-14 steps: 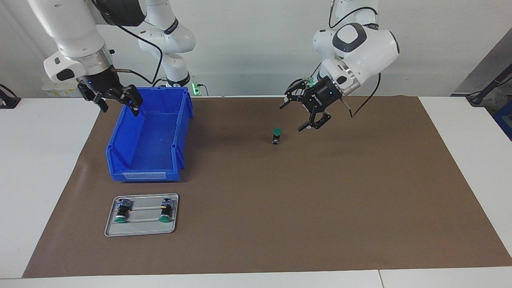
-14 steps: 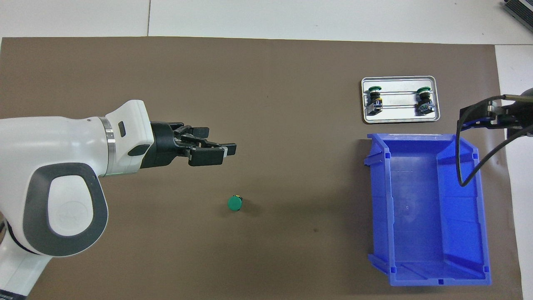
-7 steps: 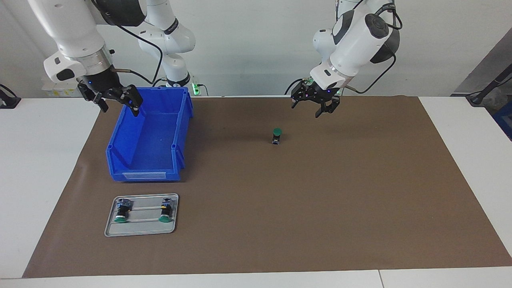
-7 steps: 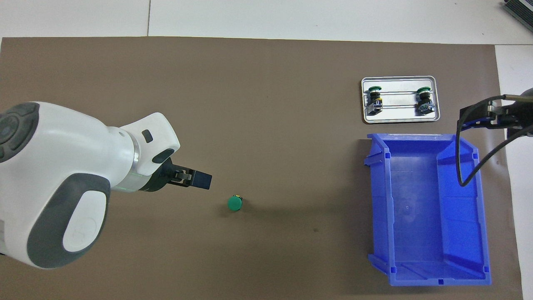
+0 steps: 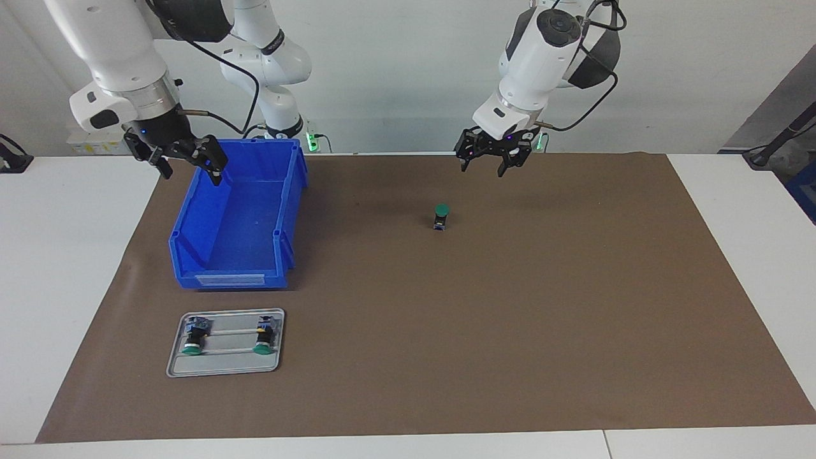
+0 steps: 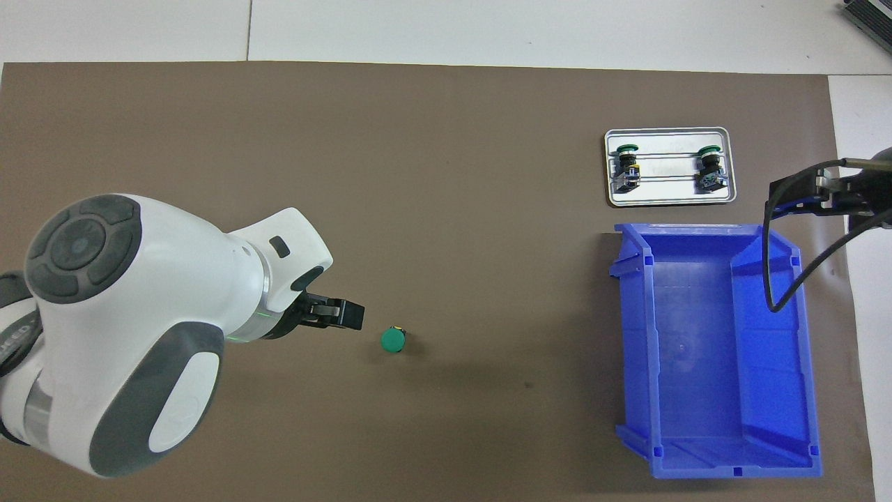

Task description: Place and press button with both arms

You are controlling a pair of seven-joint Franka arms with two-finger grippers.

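One button (image 5: 440, 215) with a green cap stands upright by itself near the middle of the brown mat (image 5: 510, 306), and nothing touches it. From above, this button (image 6: 393, 339) shows as a green disc. My left gripper (image 5: 482, 168) hangs in the air pointing down, open and holding nothing, over the mat beside the button toward the left arm's end. In the overhead view only the tip of the left gripper (image 6: 345, 315) shows past its white wrist. My right gripper (image 5: 190, 167) waits open and holding nothing above the blue bin's rim.
A blue bin (image 5: 229, 279) sits on the mat at the right arm's end. Farther from the robots than the bin lies a small metal tray (image 5: 223, 364) holding two more green-capped buttons (image 5: 191, 338) on their sides.
My left arm turned its wrist so the gripper went from slanting sideways to pointing down, and it came down. Its fingers have drawn a little closer. The button and the right arm have not moved.
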